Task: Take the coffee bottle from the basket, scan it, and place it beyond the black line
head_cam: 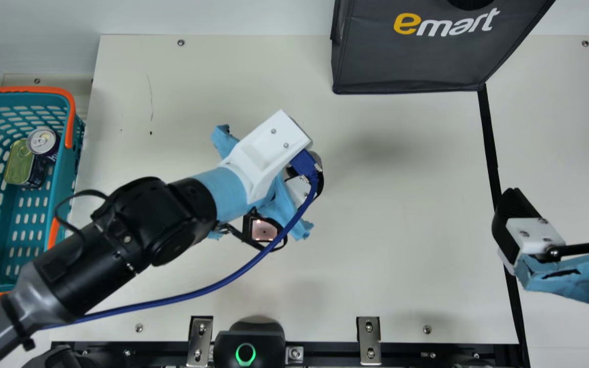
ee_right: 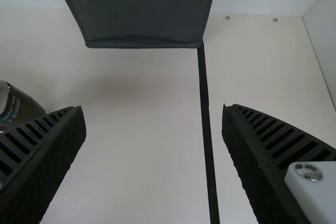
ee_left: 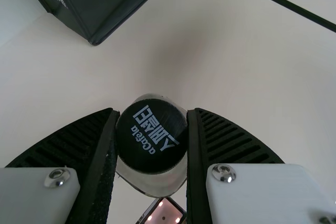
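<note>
Your left gripper (head_cam: 298,188) is closed on the coffee bottle (ee_left: 152,136), one finger each side; your right gripper (head_cam: 562,198) is wide open.

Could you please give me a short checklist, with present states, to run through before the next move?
1. Coffee bottle out of the basket: ok.
2. Left gripper secured on the bottle: ok, a finger presses either side just below its black cap.
3. Scan registered: cannot tell; the scanner window is lit, but no result can be read.
4. Bottle beyond the black line: not ok, it is on the basket's side.
5. Right gripper empty: ok, its fingers are apart with nothing between them.
6. Right gripper clear of the line: not ok, it hangs partly over it.
</note>
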You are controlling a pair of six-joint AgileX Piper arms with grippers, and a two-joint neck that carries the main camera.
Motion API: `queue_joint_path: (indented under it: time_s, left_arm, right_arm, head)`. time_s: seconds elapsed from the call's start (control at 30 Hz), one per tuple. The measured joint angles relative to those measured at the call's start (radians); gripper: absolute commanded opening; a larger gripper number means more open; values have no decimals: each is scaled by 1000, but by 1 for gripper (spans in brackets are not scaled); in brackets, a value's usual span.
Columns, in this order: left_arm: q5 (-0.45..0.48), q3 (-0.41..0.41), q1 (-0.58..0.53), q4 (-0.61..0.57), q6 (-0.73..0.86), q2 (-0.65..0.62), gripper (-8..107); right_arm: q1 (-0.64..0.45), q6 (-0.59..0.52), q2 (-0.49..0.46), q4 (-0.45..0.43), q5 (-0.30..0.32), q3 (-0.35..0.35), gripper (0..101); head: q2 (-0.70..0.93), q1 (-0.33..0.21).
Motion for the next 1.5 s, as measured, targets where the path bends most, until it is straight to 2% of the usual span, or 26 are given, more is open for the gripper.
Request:
queue_joint_path:
  time_s: [0.43, 1.07, 1.17, 1.27, 1.5]
  left_arm:
    - [-61, -23, -4, -2, -10, 79, 10]
    - [-93, -30, -6, -15, 19, 121, 10]
    - [-96, -30, -6, -20, 24, 124, 19]
    - [-98, -30, -8, -24, 29, 125, 21]
    - [-102, -30, -10, -32, 36, 127, 44]
  right_arm:
    - [0, 0, 0, 0, 0, 0, 91]
    - [0, 0, 0, 0, 0, 0, 91]
    - [0, 0, 0, 0, 0, 0, 91]
    - [0, 0, 0, 0, 0, 0, 91]
    - [0, 0, 0, 0, 1, 0, 91]
  head:
    - [0, 0]
    - [-2, 0]
    - [0, 0]
    - [0, 0]
    - [0, 0]
